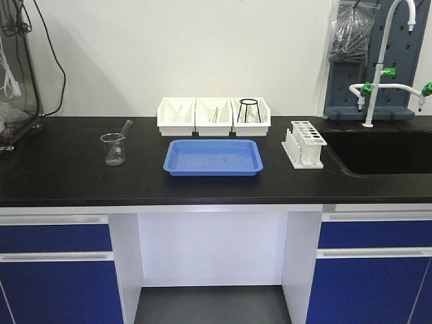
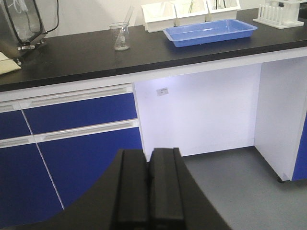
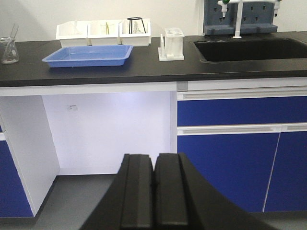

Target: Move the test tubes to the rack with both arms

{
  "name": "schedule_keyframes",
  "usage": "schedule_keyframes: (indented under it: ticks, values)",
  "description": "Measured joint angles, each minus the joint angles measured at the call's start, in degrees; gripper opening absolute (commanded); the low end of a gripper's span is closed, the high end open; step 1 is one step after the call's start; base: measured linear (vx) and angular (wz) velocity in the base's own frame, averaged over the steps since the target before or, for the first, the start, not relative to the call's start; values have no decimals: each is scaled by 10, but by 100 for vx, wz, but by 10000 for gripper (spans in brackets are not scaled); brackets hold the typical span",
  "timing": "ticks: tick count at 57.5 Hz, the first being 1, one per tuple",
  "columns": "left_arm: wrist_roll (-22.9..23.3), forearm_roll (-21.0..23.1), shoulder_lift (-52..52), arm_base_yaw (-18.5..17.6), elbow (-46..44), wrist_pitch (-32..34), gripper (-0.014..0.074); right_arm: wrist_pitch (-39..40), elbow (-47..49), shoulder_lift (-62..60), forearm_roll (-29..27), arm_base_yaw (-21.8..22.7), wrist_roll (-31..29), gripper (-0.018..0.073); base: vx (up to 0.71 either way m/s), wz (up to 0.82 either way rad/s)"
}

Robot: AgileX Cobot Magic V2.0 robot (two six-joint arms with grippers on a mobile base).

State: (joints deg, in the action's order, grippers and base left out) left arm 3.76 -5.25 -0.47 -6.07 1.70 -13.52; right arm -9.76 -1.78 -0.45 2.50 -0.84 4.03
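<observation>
The left gripper (image 2: 149, 154) is holding its two black fingers pressed together with nothing between them, and the right gripper (image 3: 154, 158) is doing the same. Both are hanging low in front of the bench, below the black counter (image 1: 67, 169). On the counter, the white rack (image 1: 305, 143) is standing between the blue tray (image 1: 213, 156) and the sink (image 1: 385, 152), while one test tube (image 1: 126, 127) is leaning in a glass beaker (image 1: 113, 150) well left of the tray.

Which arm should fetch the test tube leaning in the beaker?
Left, probably. The beaker holding the test tube stands on the left claw's side, while the right claw faces the rack end. Both claws are shut.
</observation>
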Motion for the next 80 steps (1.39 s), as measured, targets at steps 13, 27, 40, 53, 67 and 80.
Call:
schedule_keyframes:
  ticks: [13, 27, 40, 53, 67, 80]
  values:
    - [0, 0, 0, 0, 0, 0, -20, 0, 0, 0, 0, 0, -1, -8, 12, 4]
    - [0, 0, 0, 0, 0, 0, -20, 0, 0, 0, 0, 0, -1, -8, 25, -9]
    - [0, 0, 0, 0, 0, 0, -20, 0, 0, 0, 0, 0, -1, -8, 30, 5]
    - [0, 0, 0, 0, 0, 0, -20, -1, 0, 0, 0, 0, -1, -8, 34, 14]
    - [0, 0, 0, 0, 0, 0, -20, -1, 0, 0, 0, 0, -1, -8, 37, -1]
    - [0, 0, 0, 0, 0, 0, -20, -1, 0, 0, 0, 0, -1, -8, 37, -4]
